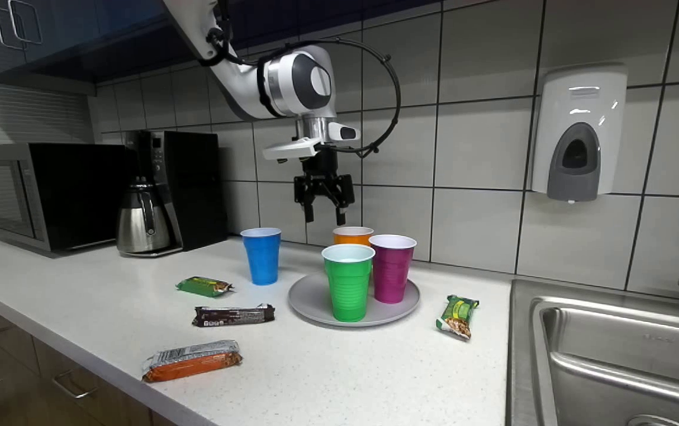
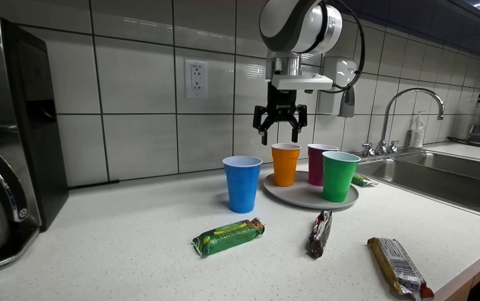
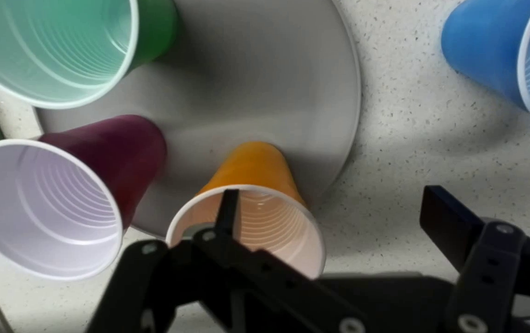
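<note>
my gripper [image 2: 279, 137] points straight down, released, its two fingers spread wide. nearest to it i have the orange cup [image 2: 286, 167], upright on the gray plate [image 3: 311, 83], close to the plate's edge. the fingertips hang a little above the level of its rim, and in my wrist view one finger crosses its mouth; whether that finger is right over the cup or slightly off to its side, i cannot tell.

on the same plate i see the magenta cup [image 1: 392, 272] near the orange one and the green cup [image 1: 349, 284] just beside the magenta one, both upright with pale rims. the blue cup [image 2: 242, 184] stands upright off the plate, a strip of counter [image 1: 375, 378] between the two.

farther out, a dark brown bar [image 2: 319, 235] lies just beside the plate, a green bar [image 2: 228, 237] near the blue cup, and a green packet [image 1: 459, 317] between the plate and the steel sink [image 1: 523, 355]. a silver-and-orange bar [image 1: 192, 358] lies near the counter's front edge, barcode showing.

beyond these i make out a curved faucet [image 2: 384, 127] at the sink and a pump bottle [image 2: 419, 131] near it. a soap dispenser [image 1: 582, 130] and a power outlet [image 2: 196, 79] are on the tiled wall [image 1: 481, 148]. well apart from the cups stand a coffee maker [image 1: 197, 189] with its steel carafe [image 1: 132, 225] and, past it, a microwave [image 1: 79, 189].
</note>
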Robot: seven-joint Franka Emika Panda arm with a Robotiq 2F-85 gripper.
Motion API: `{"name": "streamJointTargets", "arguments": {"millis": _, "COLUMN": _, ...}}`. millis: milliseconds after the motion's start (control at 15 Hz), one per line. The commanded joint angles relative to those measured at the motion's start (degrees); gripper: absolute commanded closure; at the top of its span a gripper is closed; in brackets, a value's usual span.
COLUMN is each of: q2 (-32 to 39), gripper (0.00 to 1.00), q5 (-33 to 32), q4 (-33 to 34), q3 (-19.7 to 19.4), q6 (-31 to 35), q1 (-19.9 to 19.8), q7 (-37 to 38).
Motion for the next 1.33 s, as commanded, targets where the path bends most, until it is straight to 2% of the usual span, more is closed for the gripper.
{"name": "streamJointTargets", "arguments": {"millis": 0, "q2": 2.4, "gripper": 0.00, "q5": -0.9, "q4": 3.6, "q3": 0.2, "q6": -0.8, "q1": -0.9, "q7": 1.4}}
{"name": "streamJointTargets", "arguments": {"millis": 800, "q2": 6.1, "gripper": 0.00, "q5": -0.6, "q4": 7.4, "q3": 0.1, "q6": -1.5, "q1": -0.9, "q7": 1.2}}
{"name": "streamJointTargets", "arguments": {"millis": 867, "q2": 6.1, "gripper": 0.22, "q5": -0.6, "q4": 7.4, "q3": 0.1, "q6": -1.4, "q1": -0.9, "q7": 1.2}}
{"name": "streamJointTargets", "arguments": {"millis": 1000, "q2": 5.9, "gripper": 0.32, "q5": -0.7, "q4": 7.3, "q3": 0.0, "q6": -1.2, "q1": -1.0, "q7": 1.1}}
{"name": "streamJointTargets", "arguments": {"millis": 1267, "q2": 5.5, "gripper": 0.65, "q5": -0.8, "q4": 7.1, "q3": -0.1, "q6": -1.1, "q1": -0.9, "q7": 1.3}}
